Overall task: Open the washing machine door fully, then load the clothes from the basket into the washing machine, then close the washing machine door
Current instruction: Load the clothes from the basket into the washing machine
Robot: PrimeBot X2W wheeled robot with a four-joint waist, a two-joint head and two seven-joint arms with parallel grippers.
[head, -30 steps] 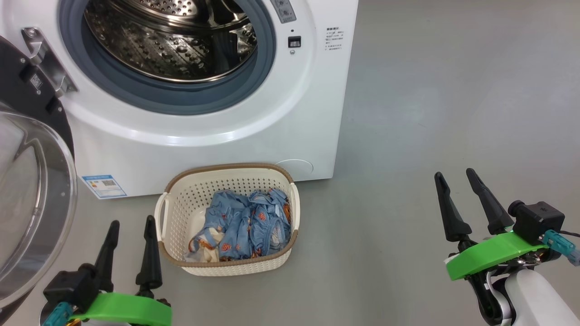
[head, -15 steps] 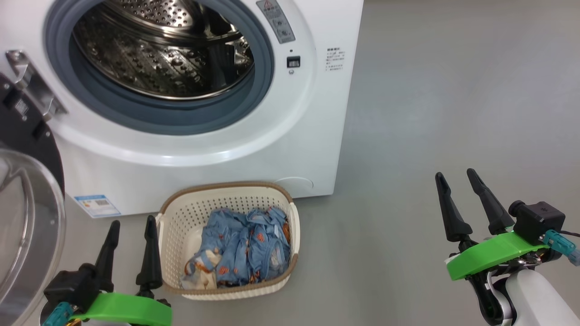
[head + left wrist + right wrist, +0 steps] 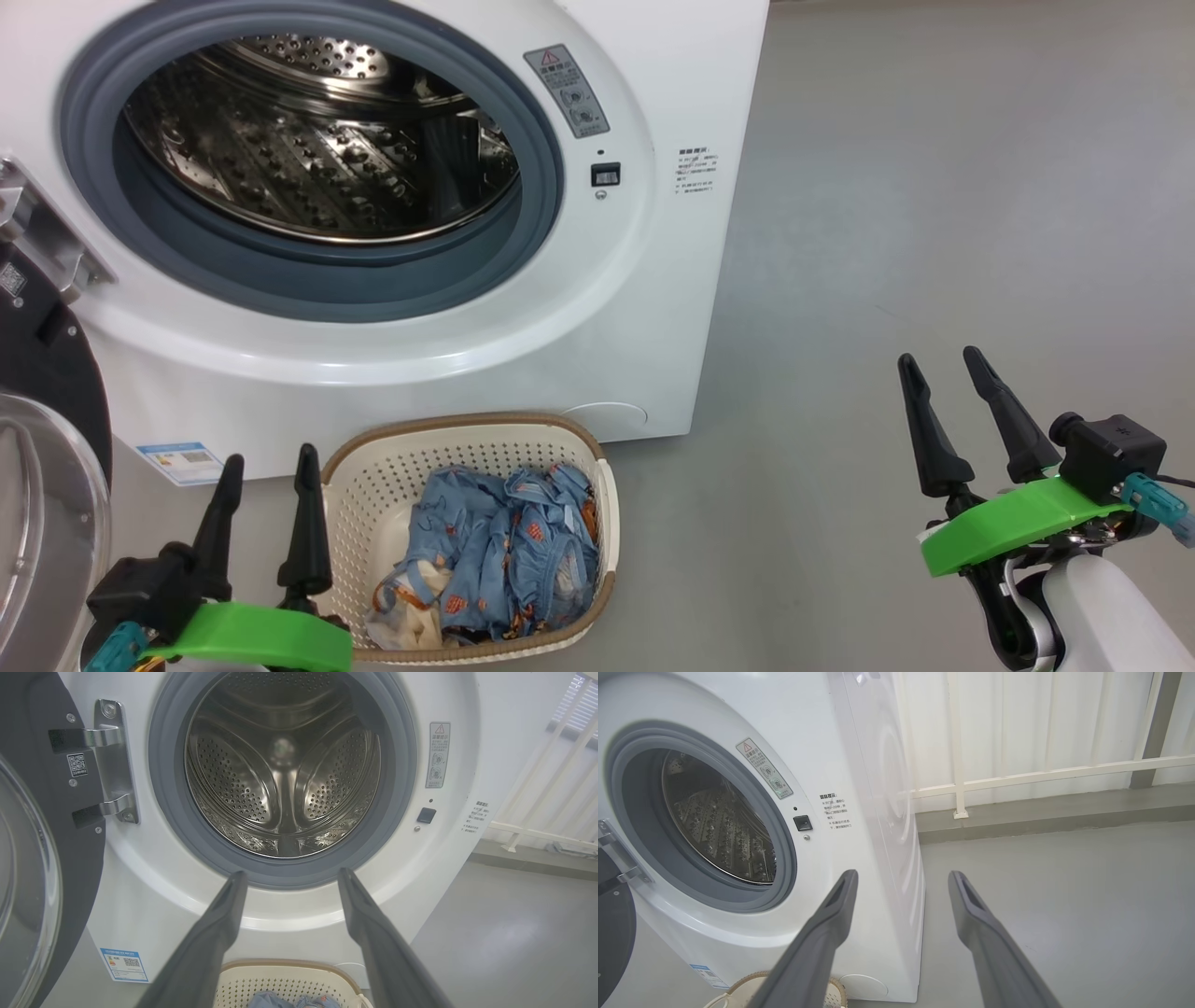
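The washing machine (image 3: 644, 308) stands with its steel drum (image 3: 308, 149) exposed. Its door (image 3: 37, 485) is swung wide open at the far left, glass bowl facing me, also seen as the door (image 3: 42, 858) in the left wrist view. On the floor in front sits the cream basket (image 3: 373, 476) holding the blue clothes (image 3: 495, 560). My left gripper (image 3: 268, 462) is open and empty just left of the basket. My right gripper (image 3: 941, 357) is open and empty over bare floor, far right of the basket. The left gripper (image 3: 289, 875) points at the drum opening.
Grey floor (image 3: 934, 187) spreads to the right of the machine. A white railing (image 3: 1041, 772) and pale wall run behind it. A blue sticker (image 3: 182, 460) marks the machine's lower left front. The door hinge (image 3: 112, 760) sits left of the opening.
I have moved closer to the machine, so machine and basket sit lower in the picture. Both grippers hold the same pose, open.
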